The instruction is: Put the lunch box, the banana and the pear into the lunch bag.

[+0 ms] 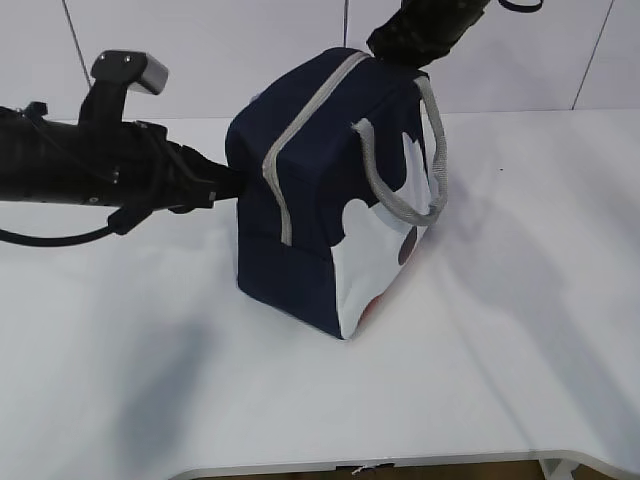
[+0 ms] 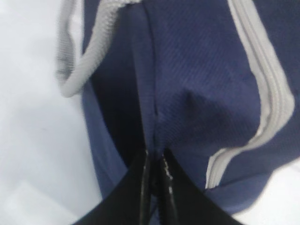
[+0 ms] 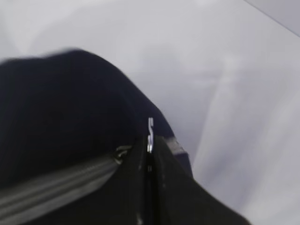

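The navy lunch bag (image 1: 300,200) stands tilted on the white table, and its grey zipper (image 1: 305,120) runs shut over the top and down the near end. My left gripper (image 2: 154,152) is shut on a pinched fold of the bag's fabric (image 2: 152,108) at its left side, where the left gripper (image 1: 238,183) meets the bag. At the bag's far top corner, my right gripper (image 3: 150,140) is shut on the silver zipper pull (image 3: 150,129), and the right gripper (image 1: 395,52) comes down from above. The lunch box, the banana and the pear are out of view.
Grey webbing handles (image 1: 405,200) hang over the bag's printed white-and-red side (image 1: 375,260); another handle (image 2: 77,70) shows in the left wrist view. The white table (image 1: 520,300) spreads around the bag, with its front edge (image 1: 400,464) near the bottom.
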